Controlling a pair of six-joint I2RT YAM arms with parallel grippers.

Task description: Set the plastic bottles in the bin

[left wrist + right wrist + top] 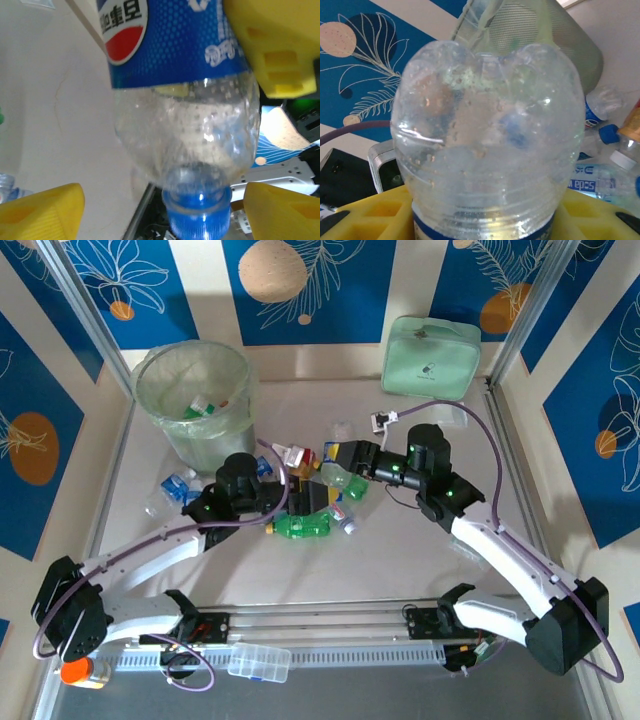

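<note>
The right tool is clenched on a clear bottle. Its yellow fingers pinch the blue label band, and the domed base juts out above them. The left tool is released, with its two fingers standing either side of a blue cap, near it but not touching. This is probably the same bottle, since a third yellow finger presses its label just beyond the left tool, though the close view leaves that unsure.

The bin stands ahead of the left tool and well off to the left of the right one, with a few bottles already inside. The loose bottles lie on the tabletop below and just behind both tools.

The danger lies in two tools working one slick bottle. If the left one closes on the tapered neck, the bottle may squirt free. If the right one lets go too early, it drops into the heap. A pull from both could twist it out, and the arms are close enough to knock together.
</note>
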